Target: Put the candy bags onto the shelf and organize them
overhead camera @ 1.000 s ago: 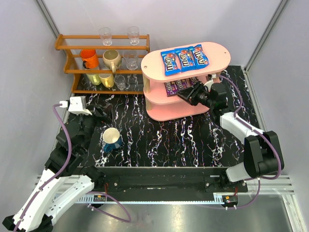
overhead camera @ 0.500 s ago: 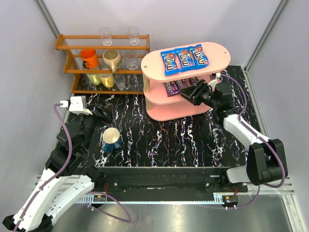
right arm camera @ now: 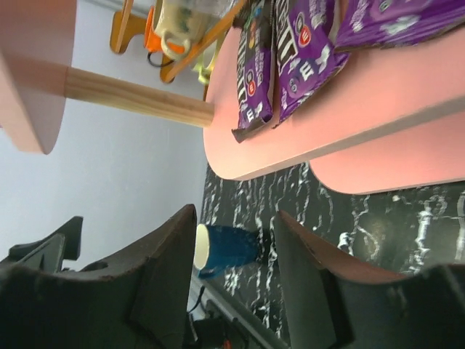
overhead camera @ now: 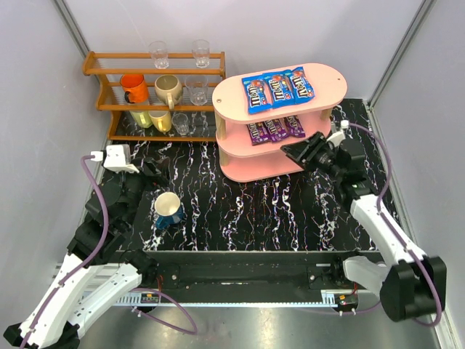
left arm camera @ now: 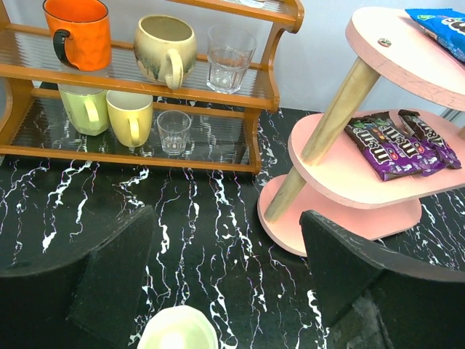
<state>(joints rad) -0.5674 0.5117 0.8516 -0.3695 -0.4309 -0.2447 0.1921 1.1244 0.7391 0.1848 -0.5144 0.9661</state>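
The candy bags (overhead camera: 279, 89) are glossy, the pink shelf (overhead camera: 331, 75) matt with bare wooden posts (left arm camera: 347, 98), the table (overhead camera: 247, 211) smooth black marble-patterned.

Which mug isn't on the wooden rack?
The blue mug. It stands alone on the black marbled table, while all the other mugs sit on the wooden rack.
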